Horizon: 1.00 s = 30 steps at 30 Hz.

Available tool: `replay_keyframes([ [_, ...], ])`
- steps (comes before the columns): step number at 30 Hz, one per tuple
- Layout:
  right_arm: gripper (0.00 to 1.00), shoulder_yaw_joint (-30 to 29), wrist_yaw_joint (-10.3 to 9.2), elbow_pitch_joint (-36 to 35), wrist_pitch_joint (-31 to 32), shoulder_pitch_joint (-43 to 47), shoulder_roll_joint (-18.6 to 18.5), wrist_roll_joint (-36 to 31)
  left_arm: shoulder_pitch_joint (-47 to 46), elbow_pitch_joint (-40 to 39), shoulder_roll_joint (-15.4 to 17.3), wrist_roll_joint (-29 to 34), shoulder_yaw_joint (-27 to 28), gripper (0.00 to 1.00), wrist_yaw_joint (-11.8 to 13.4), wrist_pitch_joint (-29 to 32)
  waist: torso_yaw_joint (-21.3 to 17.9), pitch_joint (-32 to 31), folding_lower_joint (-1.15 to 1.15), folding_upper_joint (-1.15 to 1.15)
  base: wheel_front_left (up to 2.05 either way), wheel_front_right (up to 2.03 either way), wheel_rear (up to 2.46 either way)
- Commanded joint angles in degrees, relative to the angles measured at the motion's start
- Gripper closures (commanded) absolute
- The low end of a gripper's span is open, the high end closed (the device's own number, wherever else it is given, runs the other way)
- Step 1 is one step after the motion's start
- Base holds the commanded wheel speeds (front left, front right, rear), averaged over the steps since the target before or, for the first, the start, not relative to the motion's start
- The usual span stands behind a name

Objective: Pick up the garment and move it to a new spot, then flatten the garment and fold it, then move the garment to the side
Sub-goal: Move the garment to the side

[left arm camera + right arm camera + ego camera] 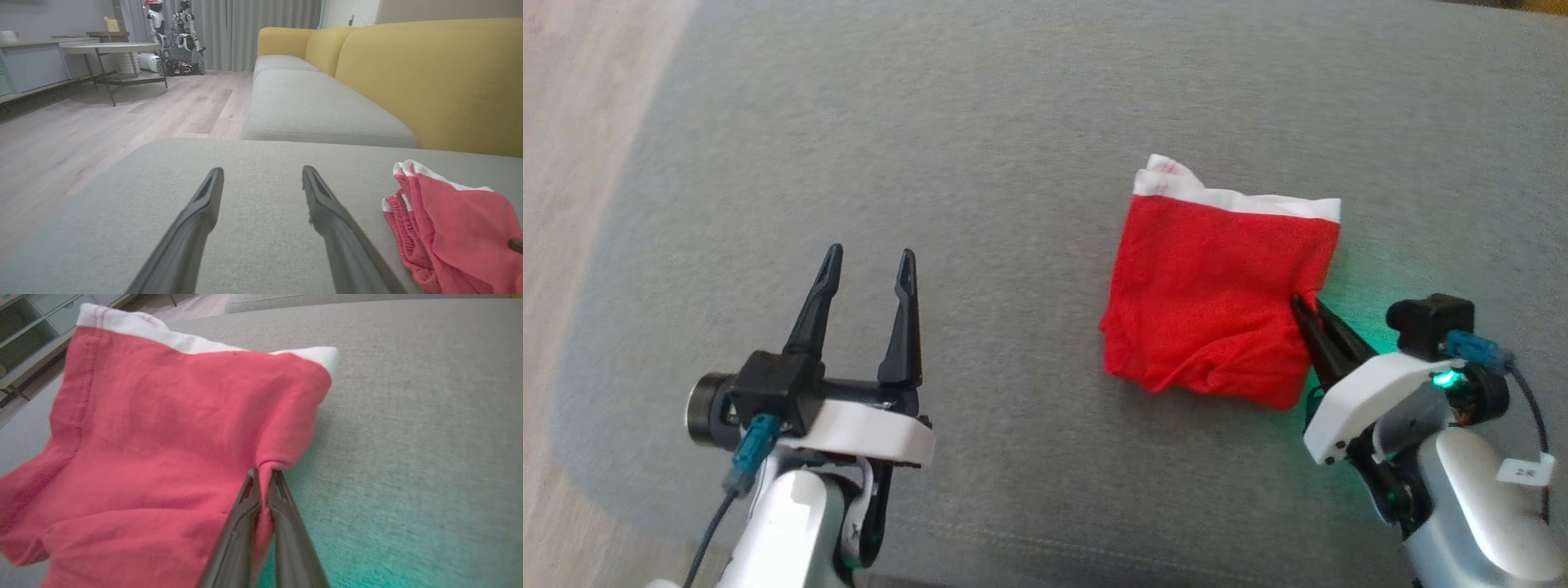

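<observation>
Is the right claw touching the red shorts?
Touching. The right wrist view shows the right claw shut on a pinched fold at the edge of the shorts.

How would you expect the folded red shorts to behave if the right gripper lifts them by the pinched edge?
The garment looks thin and wrinkled, so it would probably droop and unfold rather than keep its shape. It bunches where the right gripper pinches its edge, suggesting light, soft fabric.

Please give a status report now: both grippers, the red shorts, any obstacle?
Left gripper open, apart from garment. Right gripper shut on folded garment's near right edge. Around it, plain gray cushion.
</observation>
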Motion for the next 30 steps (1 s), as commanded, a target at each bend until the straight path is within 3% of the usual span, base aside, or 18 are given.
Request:
replay_keyframes([
  [1, 1.0, 1.4, -0.05, -2.6, 0.2, 0.5, -1.0, -0.1, -1.4, -2.2, 0.7, 0.6, 2.5, 0.0, 0.0, -0.4, -3.1, -0.9, 0.0, 0.0, 0.0, 0.0, 0.0],
  [8, 1.0, 2.2, -0.05, -7.0, 1.5, 3.2, -3.2, -0.2, -0.7, -2.4, 1.8, 1.2, 3.3, 0.0, -0.4, -0.4, -12.8, -2.5, 0.0, 0.0, 0.0, 0.0, 0.0],
  [15, 1.0, 2.1, -0.05, -9.2, 3.4, 3.9, -8.4, 0.0, -1.1, -2.3, 2.6, 1.5, 3.3, 0.0, -0.7, -0.4, -21.0, -2.8, 0.0, 0.0, 0.0, 0.0, 0.0],
  [22, 1.0, -1.6, -0.05, -6.7, 2.9, -1.8, -13.0, 1.1, -2.2, -2.3, 3.2, 1.8, 2.6, 0.0, -1.1, 0.0, -26.0, -0.7, 0.0, 0.0, 0.0, 0.0, 0.0],
  [30, 1.0, -8.7, -0.05, 3.0, -0.3, -13.3, -16.5, 3.0, -5.8, -2.6, 4.2, 3.2, 0.7, 0.0, -2.2, 1.6, -27.4, 4.1, 0.0, 0.0, 0.0, 0.0, 0.0],
])
